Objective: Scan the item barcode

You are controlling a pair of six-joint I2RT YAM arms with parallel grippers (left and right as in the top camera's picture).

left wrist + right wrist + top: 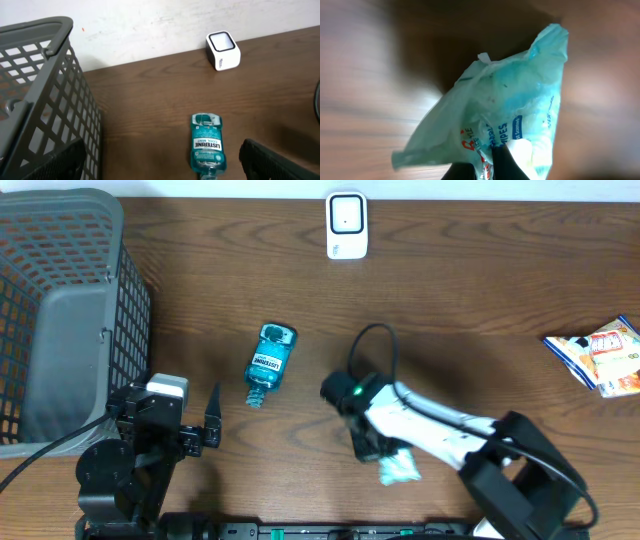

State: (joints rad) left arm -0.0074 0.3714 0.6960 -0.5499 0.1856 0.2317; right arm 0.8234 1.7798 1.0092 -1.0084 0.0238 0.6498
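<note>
The right wrist view is blurred around its edges. Only the dark tips of the right gripper (492, 152) show at the bottom, clamped tight on the lower edge of a teal wipes packet (510, 110). The print on the packet is partly creased and only fragments can be read; no barcode can be made out. From overhead the packet peeks out beside the white right arm, near the front of the table (470, 290) and right of centre.

The left gripper (162, 162) is cut off to two dark fingers at the lower corners of its own view, spread wide with nothing between them.

A grey mesh basket (130, 300) stands at the far left, its left side cropped. The overhead view shows its solid grey floor.

On the brown wood-grain table, a Listerine bottle (271, 362) lies on its side left of centre. The white barcode scanner (347, 225) stands at the far edge, well apart from the packet. Snack packets (603, 355) lie at the right edge, partly out of frame. Behind the table rises a pale, scuffed wall (150, 25).
</note>
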